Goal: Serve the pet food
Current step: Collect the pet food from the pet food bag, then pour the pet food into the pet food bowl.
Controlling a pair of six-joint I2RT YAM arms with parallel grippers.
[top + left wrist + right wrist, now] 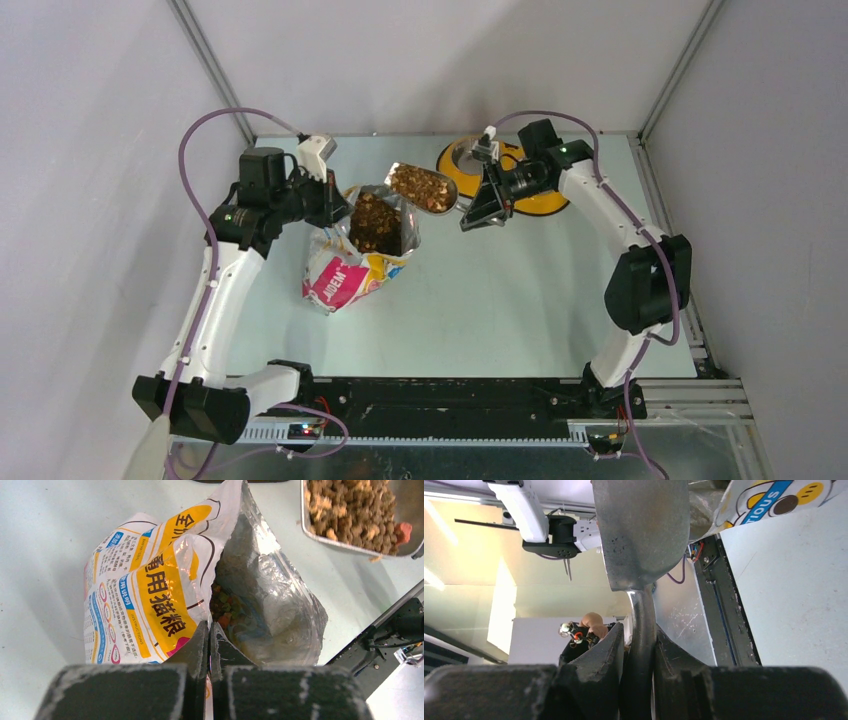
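The glossy pet food bag (345,278) stands open on the table, brown kibble (375,222) showing in its mouth. My left gripper (335,208) is shut on the bag's near rim; in the left wrist view its fingertips (209,630) pinch the edge of the bag (150,580), with kibble (227,612) deep inside. My right gripper (472,208) is shut on the handle of a grey metal scoop (420,187) heaped with kibble, held in the air between the bag and the yellow feeder (545,205). From the right wrist I see the scoop's underside (641,530) and its handle clamped in my gripper (639,629).
The yellow double-bowl feeder lies at the back, partly hidden behind my right arm, one metal bowl (465,155) showing. The loaded scoop (360,515) hangs just right of the bag's mouth. Frame posts and walls close the table's back and sides.
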